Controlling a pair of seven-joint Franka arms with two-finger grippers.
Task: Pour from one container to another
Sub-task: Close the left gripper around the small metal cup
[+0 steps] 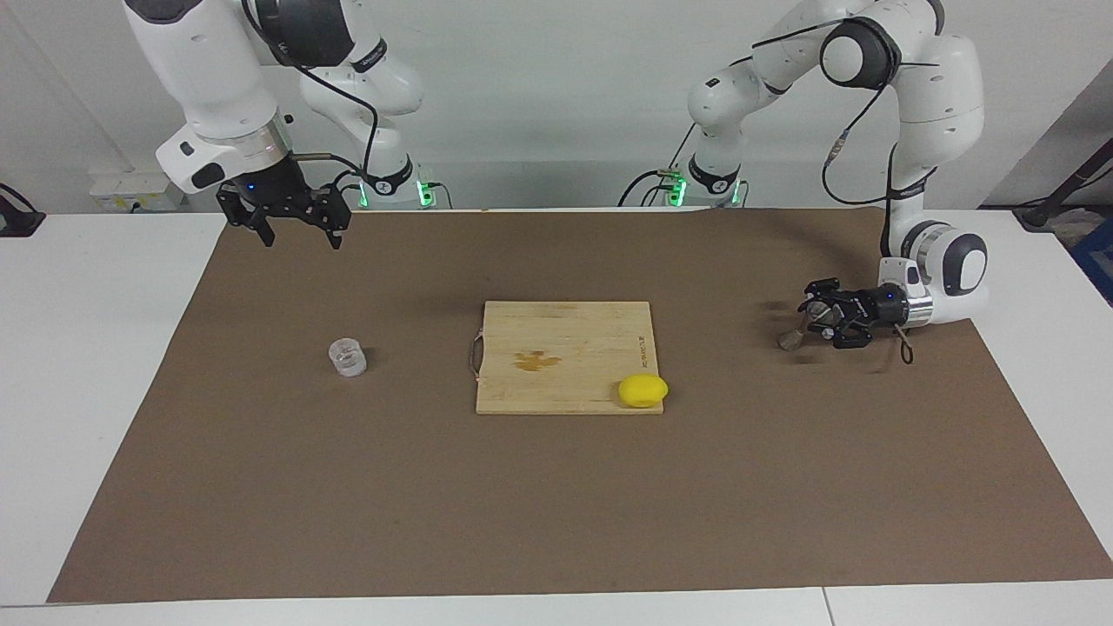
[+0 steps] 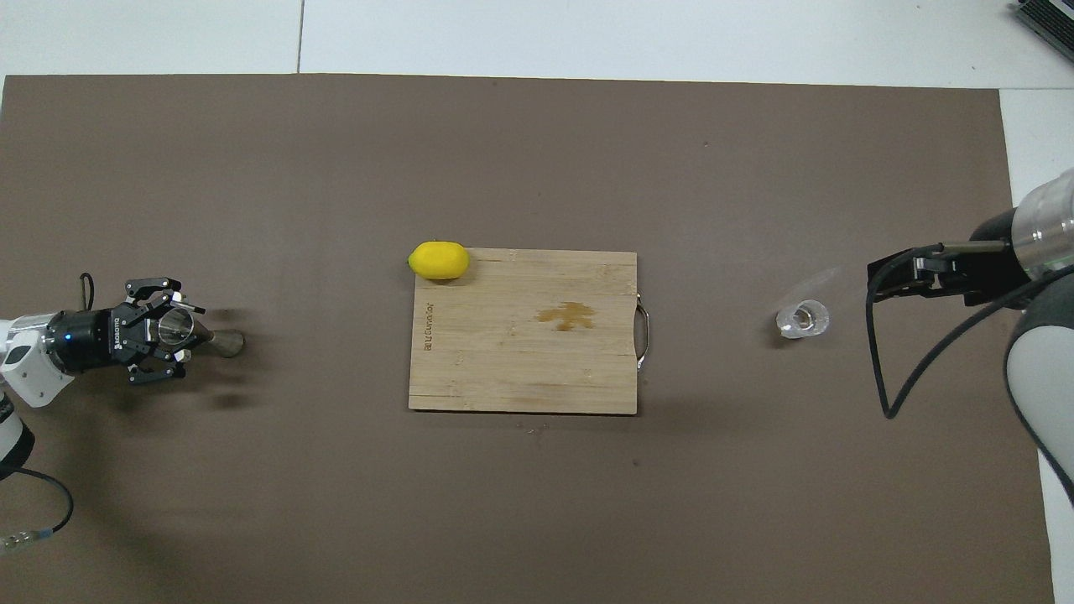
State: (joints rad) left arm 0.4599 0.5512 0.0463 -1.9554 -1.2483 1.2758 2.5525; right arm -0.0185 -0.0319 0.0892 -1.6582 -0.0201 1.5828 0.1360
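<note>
At the left of the facing view we see the right hand (image 1: 296, 228), its fingers spread wide and holding nothing, hanging above the brown mat (image 1: 556, 504) near the robots' edge of the table (image 1: 87, 348); the right arm waits here. Below it in that view, toward the right arm's end of the table, the clear glass cup (image 1: 348, 357) stands upright on the mat, well apart from the hand. In the overhead view the same cup (image 2: 803, 319) sits just beside the hand's dark body, yet the facing view shows the two are not touching.

At centre we find the wooden cutting board (image 1: 565, 348), with a metal handle on the side toward the cup and a dark stain (image 1: 536, 360) near its middle. A lemon (image 1: 643, 390) rests at the board's corner farther from the robots, toward the left arm's end.

At the right of the facing view the left hand (image 1: 816, 317) lies low over the mat, turned sideways, its fingers still closing around the metal jigger (image 1: 796, 336). In the overhead view the jigger (image 2: 191, 330) lies roughly level, with one cone inside the fingers and its other cone pointing away from the hand, clear of the mat.
</note>
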